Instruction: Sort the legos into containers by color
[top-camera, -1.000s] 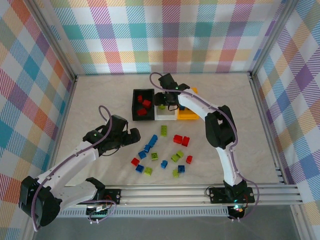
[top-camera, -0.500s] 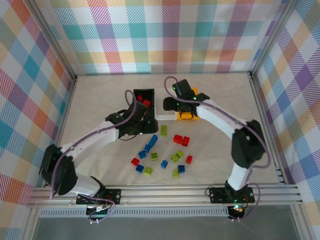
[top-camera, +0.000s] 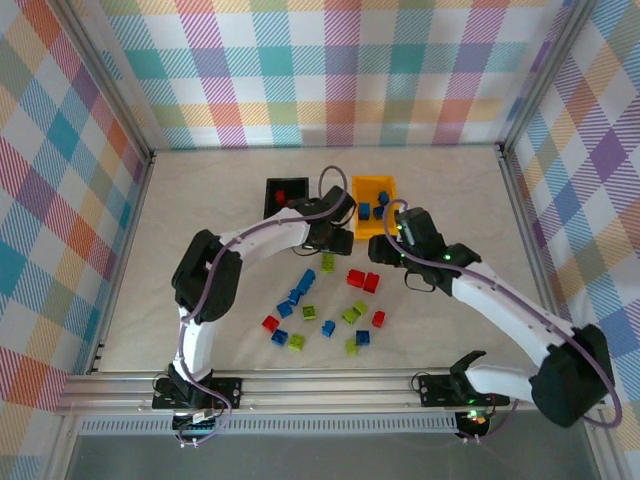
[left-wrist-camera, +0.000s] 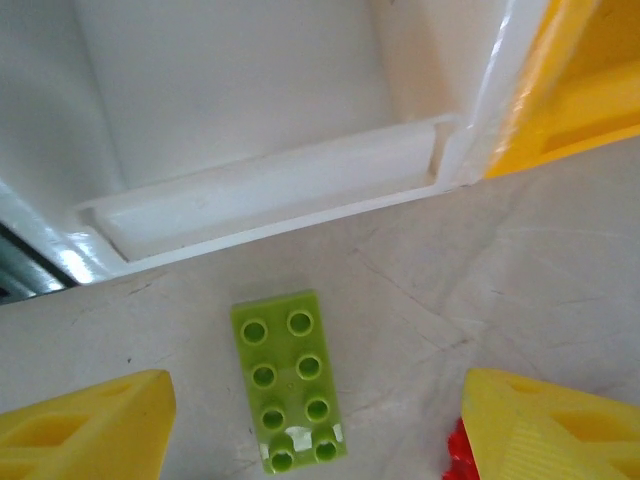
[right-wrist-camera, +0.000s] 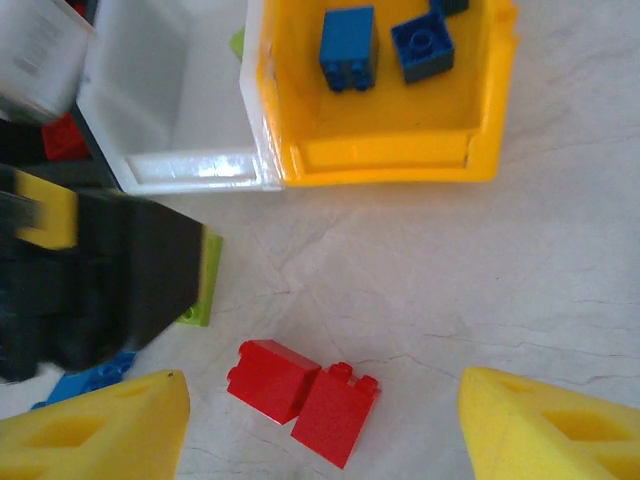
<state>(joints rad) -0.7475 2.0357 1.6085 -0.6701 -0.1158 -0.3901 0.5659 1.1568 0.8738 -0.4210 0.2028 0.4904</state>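
A yellow-green lego (left-wrist-camera: 290, 390) lies flat on the table just in front of the white container (left-wrist-camera: 270, 195). My left gripper (left-wrist-camera: 315, 430) hangs over it, open, one yellow fingertip on either side and apart from it. From above, the left gripper (top-camera: 330, 240) covers most of the white container, with the green lego (top-camera: 327, 262) below it. My right gripper (right-wrist-camera: 320, 430) is open above two red legos (right-wrist-camera: 272, 378) lying side by side. The orange-yellow container (right-wrist-camera: 390, 150) holds blue legos (right-wrist-camera: 348, 47). The black container (top-camera: 285, 195) holds red ones.
Several loose red, blue and green legos (top-camera: 300, 285) are scattered across the table's middle, in front of the containers. The left gripper's black body (right-wrist-camera: 90, 290) sits close to the right gripper's left fingertip (right-wrist-camera: 95, 430). Checked walls enclose the table.
My left arm has swung from the table's left side to the front of the white container, and its jaws have narrowed. My right gripper has drawn back from the containers to above the red legos.
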